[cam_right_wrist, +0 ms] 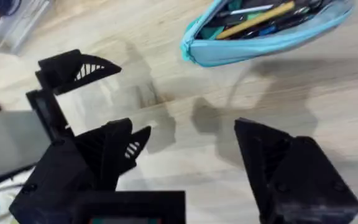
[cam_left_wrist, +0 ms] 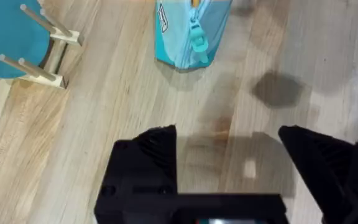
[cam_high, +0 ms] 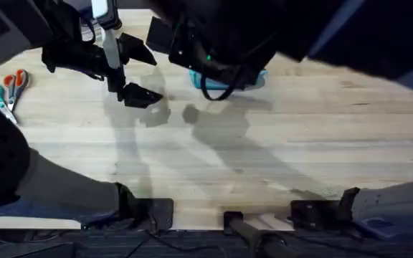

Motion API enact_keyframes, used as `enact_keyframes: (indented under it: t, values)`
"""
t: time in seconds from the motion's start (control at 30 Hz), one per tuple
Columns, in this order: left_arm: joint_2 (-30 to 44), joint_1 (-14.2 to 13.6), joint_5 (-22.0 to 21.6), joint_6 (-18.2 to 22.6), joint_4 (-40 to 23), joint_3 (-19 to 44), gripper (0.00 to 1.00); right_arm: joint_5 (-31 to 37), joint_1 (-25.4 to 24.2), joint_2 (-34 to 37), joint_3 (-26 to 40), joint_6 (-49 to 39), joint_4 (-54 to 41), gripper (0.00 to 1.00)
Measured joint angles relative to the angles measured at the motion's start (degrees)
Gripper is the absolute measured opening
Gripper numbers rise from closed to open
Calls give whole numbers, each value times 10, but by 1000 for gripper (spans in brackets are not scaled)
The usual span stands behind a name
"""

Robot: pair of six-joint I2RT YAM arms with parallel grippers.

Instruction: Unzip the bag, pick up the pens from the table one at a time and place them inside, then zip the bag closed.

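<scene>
**Both grippers empty above the table, pouch lying unzipped**

The left gripper (cam_left_wrist: 229, 155) is held with its jaws spread wide and nothing between them; bare plank is seen in the gap. The right gripper (cam_right_wrist: 185, 155) is likewise spread and empty, with wood grain visible between its black fingers. In the right wrist view the left gripper (cam_right_wrist: 98, 106) is seen just beside the right one, also open. Both are judged to be held apart so that either can close on whatever is taken next, though neither is touching anything.

Beyond the jaws, the bag (cam_right_wrist: 266, 31) is laid on its side on the table (cam_high: 278, 158), well apart from both sets of fingertips. Its zipper is open along the top, and slim items are seen packed lengthwise inside: a tan stick and several dark and coloured ones. How many of these are pens cannot be told. The open mouth is judged to have been left so for filling; the closed end with its turquoise pull tab (cam_left_wrist: 197, 37) is turned toward the left wrist camera.

By count: one bag, two grippers, two pairs of scissors (cam_high: 9, 89) at the table's left edge, one round teal object on a wooden stand (cam_left_wrist: 17, 43). No loose pen is made out on the wood, so zipping is judged to be the step remaining
</scene>
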Motion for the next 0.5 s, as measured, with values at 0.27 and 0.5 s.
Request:
enact_keyframes:
  t: [0.27, 0.5]
  values:
    - [0, 0, 0, 0, 0, 0, 993, 5, 0, 0, -82, 37, 93, 996]
    - [0, 0, 0, 0, 0, 0, 993, 7, 0, 26, -90, 34, 146, 996]
